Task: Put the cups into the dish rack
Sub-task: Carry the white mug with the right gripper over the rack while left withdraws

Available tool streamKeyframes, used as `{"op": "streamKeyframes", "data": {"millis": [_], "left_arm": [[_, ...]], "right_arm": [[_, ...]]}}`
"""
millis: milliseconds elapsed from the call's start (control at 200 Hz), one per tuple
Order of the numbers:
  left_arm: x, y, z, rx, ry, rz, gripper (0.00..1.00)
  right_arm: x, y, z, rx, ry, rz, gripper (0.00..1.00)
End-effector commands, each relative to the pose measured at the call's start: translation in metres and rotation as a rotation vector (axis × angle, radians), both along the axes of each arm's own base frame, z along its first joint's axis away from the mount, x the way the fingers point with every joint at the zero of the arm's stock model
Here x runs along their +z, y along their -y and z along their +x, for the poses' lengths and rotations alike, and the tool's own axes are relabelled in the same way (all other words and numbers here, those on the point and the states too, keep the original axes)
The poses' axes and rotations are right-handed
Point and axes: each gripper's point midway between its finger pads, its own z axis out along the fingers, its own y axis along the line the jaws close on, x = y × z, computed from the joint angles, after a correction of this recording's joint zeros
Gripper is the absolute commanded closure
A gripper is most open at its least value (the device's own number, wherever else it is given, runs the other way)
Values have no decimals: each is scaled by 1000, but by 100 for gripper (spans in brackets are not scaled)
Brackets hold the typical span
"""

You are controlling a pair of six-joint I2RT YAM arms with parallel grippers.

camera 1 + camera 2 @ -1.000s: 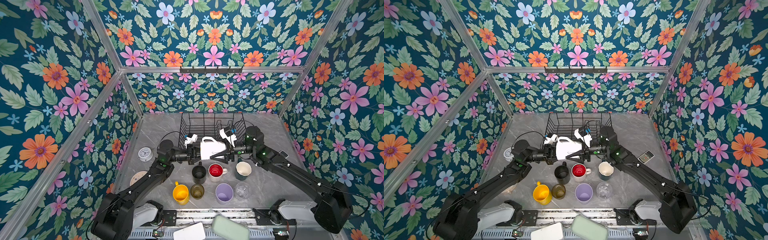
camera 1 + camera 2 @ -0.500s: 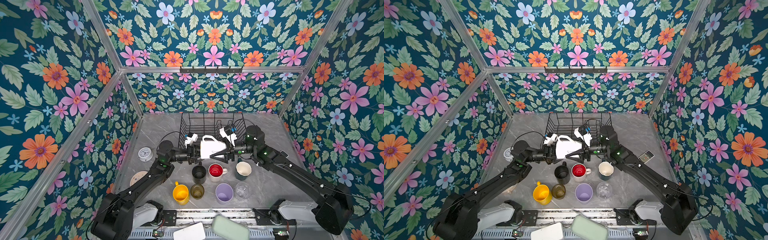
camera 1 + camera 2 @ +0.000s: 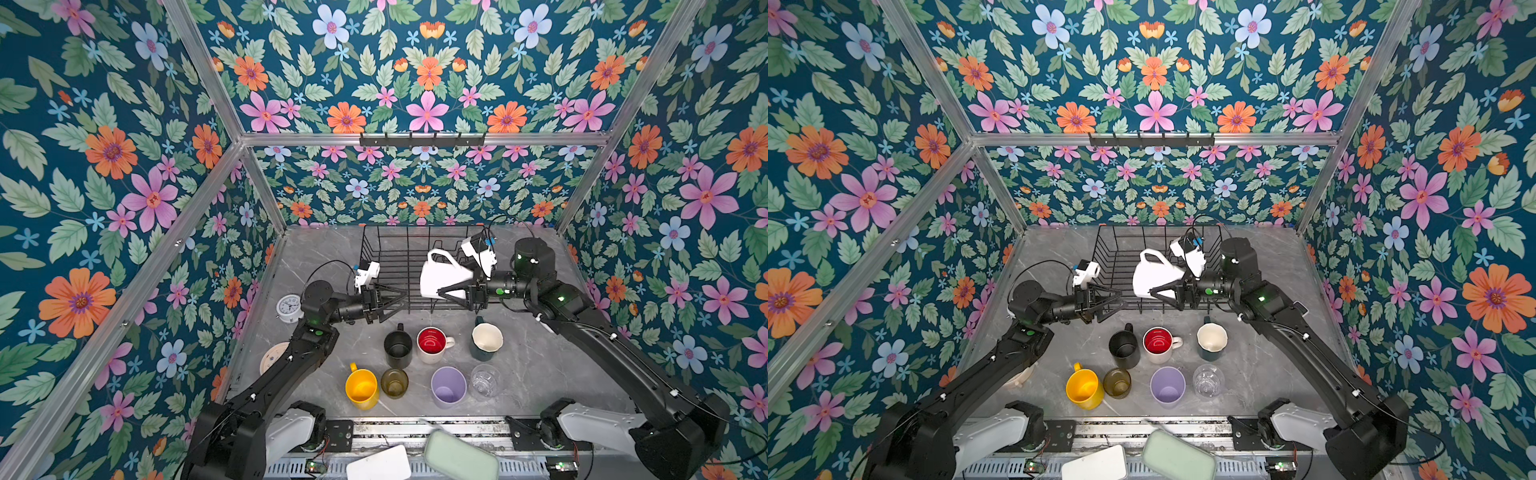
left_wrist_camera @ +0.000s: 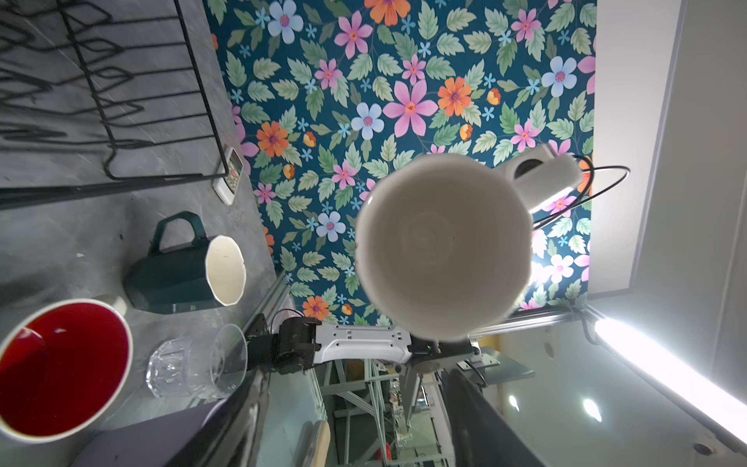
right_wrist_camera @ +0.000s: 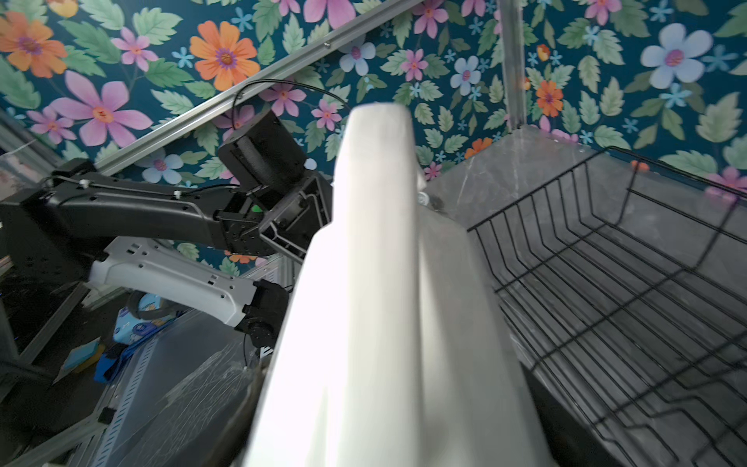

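On grey marble table (image 3: 540, 365), floral walls (image 3: 415, 187) around: right gripper (image 3: 444, 291) pinches white mug (image 3: 442, 274) at dish rack (image 3: 399, 257) front; left gripper (image 3: 401, 297) spread, apart.

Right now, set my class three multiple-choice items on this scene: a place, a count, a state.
1. Which cup stands next to the yellow mug in the front row? A olive glass; B teal mug; C black mug.
2. How many cups stand on the table? A five; B seven; C eight.
3. The left gripper is: A open, empty; B shut on a mug; C shut on a glass.
Answers: 1 A, they stand side by side. 2 B, three behind, four in front. 3 A, its jaws are spread, nothing between them.
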Motion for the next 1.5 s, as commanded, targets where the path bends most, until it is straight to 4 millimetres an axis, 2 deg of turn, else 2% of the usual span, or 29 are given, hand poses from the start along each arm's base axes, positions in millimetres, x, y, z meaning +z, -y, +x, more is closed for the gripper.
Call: {"op": "streamKeyframes", "data": {"millis": [0, 85, 215, 310, 410, 600, 780, 840, 900, 925, 1150, 1495], "left_arm": [[4, -11, 11, 68, 67, 37, 28], [4, -23, 23, 150, 114, 129, 26], [-2, -48, 42, 313, 205, 414, 21], [10, -66, 50, 421, 285, 540, 19], [21, -86, 56, 540, 337, 620, 16], [42, -123, 51, 739, 429, 736, 11], [61, -158, 34, 910, 500, 804, 1], [64, -166, 28, 953, 514, 816, 1], [65, -172, 23, 984, 523, 820, 0], [66, -174, 21, 992, 527, 822, 0], [62, -187, 9, 1043, 513, 850, 0], [57, -195, 1, 1066, 499, 880, 0]], "right_arm": [[-12, 24, 16, -147, -37, -113, 100], [-17, 43, 30, -249, -78, -175, 100], [-26, 73, 55, -377, -132, -273, 100], [-32, 90, 73, -461, -144, -369, 100], [-35, 98, 87, -510, -150, -440, 100], [-41, 107, 112, -574, -160, -527, 100], [-47, 110, 135, -576, -132, -621, 100], [-50, 112, 143, -581, -120, -662, 100], [-50, 117, 151, -600, -106, -702, 100], [-64, 116, 160, -592, -128, -731, 100], [-91, 116, 191, -578, -170, -818, 100], [-115, 114, 231, -561, -181, -918, 100]]}}
